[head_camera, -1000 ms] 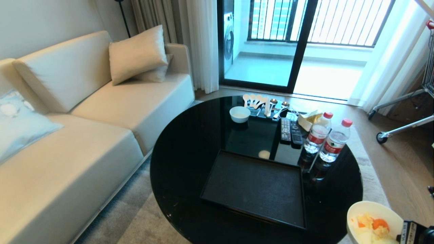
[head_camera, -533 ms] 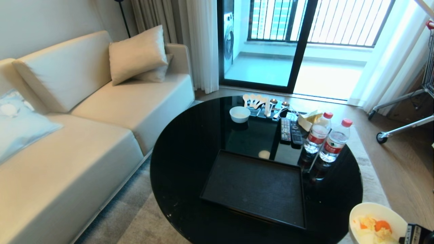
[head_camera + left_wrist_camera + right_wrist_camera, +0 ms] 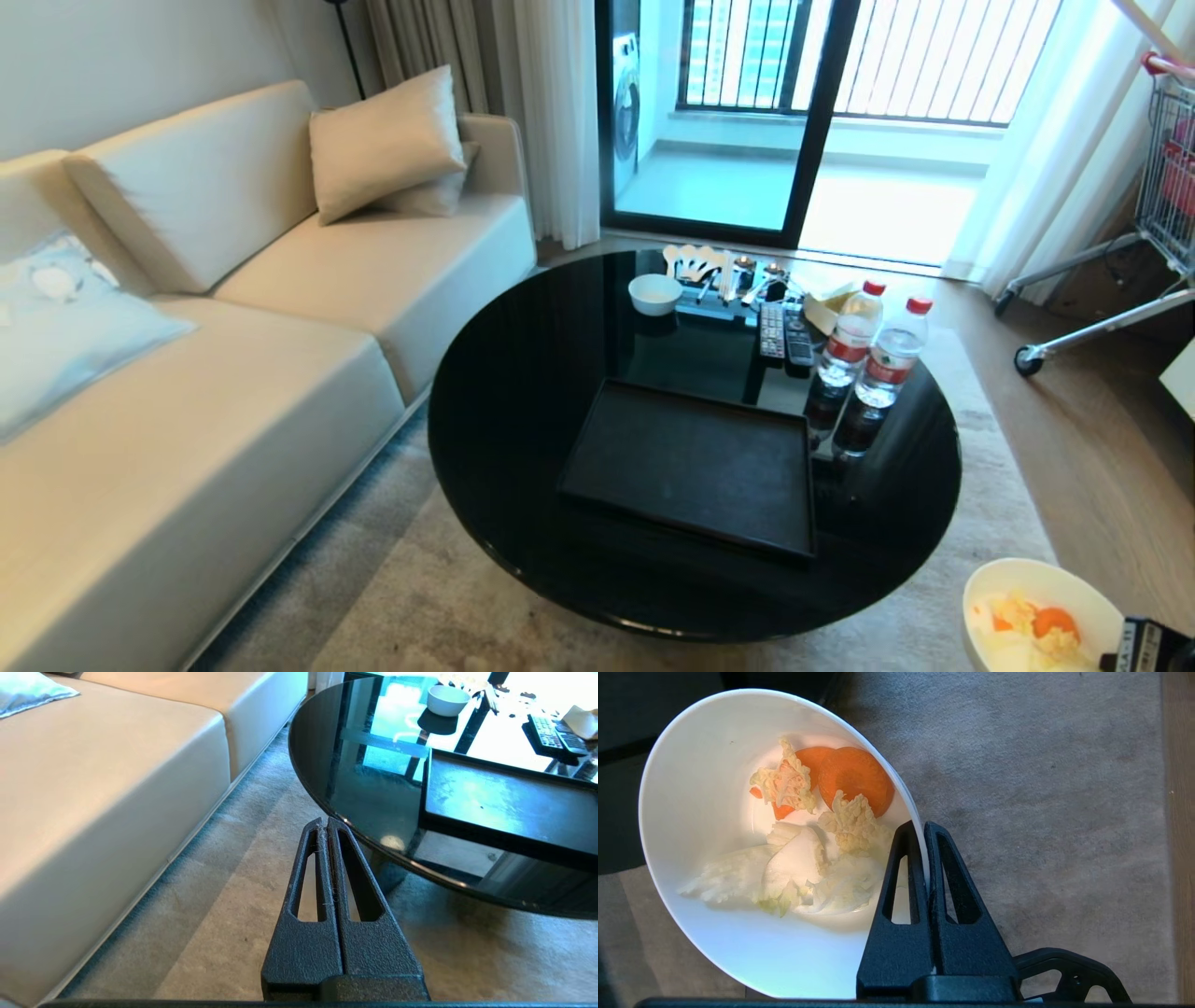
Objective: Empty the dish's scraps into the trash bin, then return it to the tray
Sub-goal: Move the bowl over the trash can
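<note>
Nearest, the right gripper [image 3: 922, 833] is clamped on the rim of the dish [image 3: 714, 812], holding it over the carpet [image 3: 1041, 788] so the scraps [image 3: 822, 830] stay inside for carrying; the left gripper [image 3: 323, 826] hangs pressed together, idle. Farther off, the tray [image 3: 691, 462] lies bare on the round table [image 3: 523, 373], awaiting the dish; the trash bin is out of view

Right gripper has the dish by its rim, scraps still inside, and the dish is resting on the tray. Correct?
Not quite. The right gripper does clamp the dish by its rim with the scraps inside, but the dish is not on the tray. The head view shows it held off the table's near right edge, above the rug.
</note>
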Available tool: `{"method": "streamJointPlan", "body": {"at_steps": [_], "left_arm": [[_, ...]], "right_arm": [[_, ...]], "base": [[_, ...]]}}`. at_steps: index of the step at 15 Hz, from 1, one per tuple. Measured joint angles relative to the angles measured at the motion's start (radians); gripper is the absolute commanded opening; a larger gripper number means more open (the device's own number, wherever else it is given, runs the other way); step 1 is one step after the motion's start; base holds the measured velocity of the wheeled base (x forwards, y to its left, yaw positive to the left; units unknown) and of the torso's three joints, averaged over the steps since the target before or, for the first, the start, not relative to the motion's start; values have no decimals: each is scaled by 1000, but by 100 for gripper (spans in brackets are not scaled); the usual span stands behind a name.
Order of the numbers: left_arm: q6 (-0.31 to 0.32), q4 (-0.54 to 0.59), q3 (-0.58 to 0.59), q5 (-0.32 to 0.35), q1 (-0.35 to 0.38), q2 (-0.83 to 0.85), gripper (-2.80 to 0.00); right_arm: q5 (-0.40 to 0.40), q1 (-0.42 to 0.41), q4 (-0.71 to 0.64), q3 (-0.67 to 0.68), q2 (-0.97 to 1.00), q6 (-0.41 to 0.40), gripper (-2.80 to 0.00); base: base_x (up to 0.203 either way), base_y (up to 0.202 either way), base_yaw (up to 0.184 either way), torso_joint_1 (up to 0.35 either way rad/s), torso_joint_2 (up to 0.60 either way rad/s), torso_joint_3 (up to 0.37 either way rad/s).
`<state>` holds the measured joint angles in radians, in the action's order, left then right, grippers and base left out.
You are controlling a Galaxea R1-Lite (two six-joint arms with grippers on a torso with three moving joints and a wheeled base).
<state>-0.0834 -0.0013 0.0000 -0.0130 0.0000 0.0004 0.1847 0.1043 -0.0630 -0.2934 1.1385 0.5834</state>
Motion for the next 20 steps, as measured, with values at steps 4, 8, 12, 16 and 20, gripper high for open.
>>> {"method": "streamJointPlan", "body": {"at_steps": [4, 8, 12, 16, 20], "left_arm": [[0, 0, 0, 0, 0, 0, -280], [0, 0, 0, -1, 0, 0, -280], [0, 0, 0, 0, 0, 0, -280], [0, 0, 0, 0, 0, 0, -280], [-1, 0, 0, 0, 0, 0, -280]], "right_arm": [[0, 0, 1, 13, -7, -1, -280], [1, 0, 0, 13, -11, -3, -280], [2, 0, 2, 11, -20, -5, -280], [2, -3, 8, 7, -23, -5, -280], [3, -3, 7, 6, -28, -6, -280]], "base": [[-186, 0, -1, 3, 1, 1], [-92, 0, -2, -3, 2, 2], [0, 0, 0, 0, 0, 0], [0, 0, 0, 0, 0, 0], [0, 0, 0, 0, 0, 0]]}}
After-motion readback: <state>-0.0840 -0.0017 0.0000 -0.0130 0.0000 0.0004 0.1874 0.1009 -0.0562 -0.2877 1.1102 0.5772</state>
